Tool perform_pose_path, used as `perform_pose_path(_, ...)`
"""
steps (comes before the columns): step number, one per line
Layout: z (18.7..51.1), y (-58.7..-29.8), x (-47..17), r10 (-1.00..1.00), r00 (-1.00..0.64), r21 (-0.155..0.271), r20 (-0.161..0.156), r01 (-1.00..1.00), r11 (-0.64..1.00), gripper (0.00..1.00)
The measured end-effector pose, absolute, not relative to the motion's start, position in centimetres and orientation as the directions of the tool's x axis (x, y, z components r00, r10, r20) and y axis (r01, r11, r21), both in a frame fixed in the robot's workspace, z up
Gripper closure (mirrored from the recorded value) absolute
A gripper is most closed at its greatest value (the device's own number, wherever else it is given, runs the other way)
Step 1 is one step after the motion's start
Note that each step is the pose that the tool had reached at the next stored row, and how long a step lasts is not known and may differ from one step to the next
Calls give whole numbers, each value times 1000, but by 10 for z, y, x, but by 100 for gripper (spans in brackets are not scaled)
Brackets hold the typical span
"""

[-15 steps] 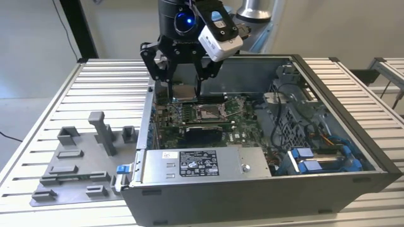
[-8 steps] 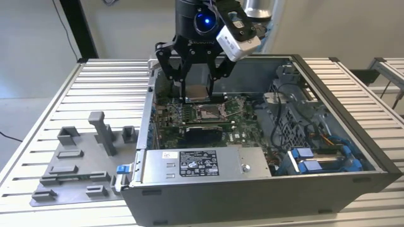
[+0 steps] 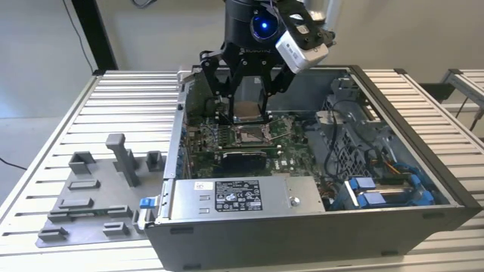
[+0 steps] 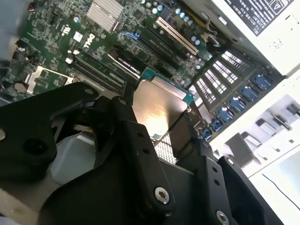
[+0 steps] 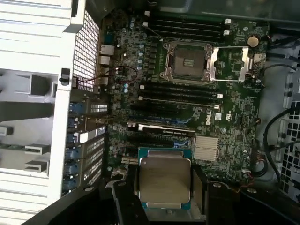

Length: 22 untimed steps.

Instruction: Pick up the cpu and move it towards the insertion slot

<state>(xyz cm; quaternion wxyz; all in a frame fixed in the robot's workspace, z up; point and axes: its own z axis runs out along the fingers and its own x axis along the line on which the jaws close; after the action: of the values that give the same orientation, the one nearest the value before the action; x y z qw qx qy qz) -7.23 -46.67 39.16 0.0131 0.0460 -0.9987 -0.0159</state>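
My pincer (image 3: 248, 115) pinches the cpu (image 5: 165, 180) by two opposite edges, its black fingers (image 5: 199, 190) spread just to the chip's width. The cpu is a flat square with a brushed silver lid, stepped at the corners, on a thin teal-green rim. Being square, it has no long axis. Its lid faces my wrist, roughly parallel to the green board (image 5: 225, 136). It hangs in the air inside the open case (image 3: 302, 238), apart from the slot (image 5: 187, 61), a silver metal frame with a dull centre. The slot's hinged plate (image 5: 229, 63) lies open beside it.
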Motion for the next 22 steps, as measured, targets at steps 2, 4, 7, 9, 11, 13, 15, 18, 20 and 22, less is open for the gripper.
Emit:
perform_pose_path(2, 392, -467, -66, -92, -995, 33, 25, -91, 995, 100)
perform_pose_path(4, 392, -467, -60, -92, -995, 33, 25, -91, 995, 100)
perform_pose_path(7, 392, -467, -52, -92, -995, 33, 25, -91, 995, 100)
perform_pose_path(9, 392, -467, -47, -92, -995, 33, 25, -91, 995, 100)
perform_pose_path(11, 392, -467, -42, -92, -995, 33, 25, -91, 995, 100)
perform_pose_path(13, 392, -467, -38, -92, -995, 33, 25, -91, 995, 100)
perform_pose_path(15, 392, -467, -34, -92, -995, 33, 25, -91, 995, 100)
perform_pose_path(18, 392, -467, -28, -92, -995, 33, 25, -91, 995, 100)
perform_pose_path(20, 392, -467, -24, -92, -995, 33, 25, -91, 995, 100)
perform_pose_path(22, 391, -467, -21, -92, -995, 33, 25, -91, 995, 100)
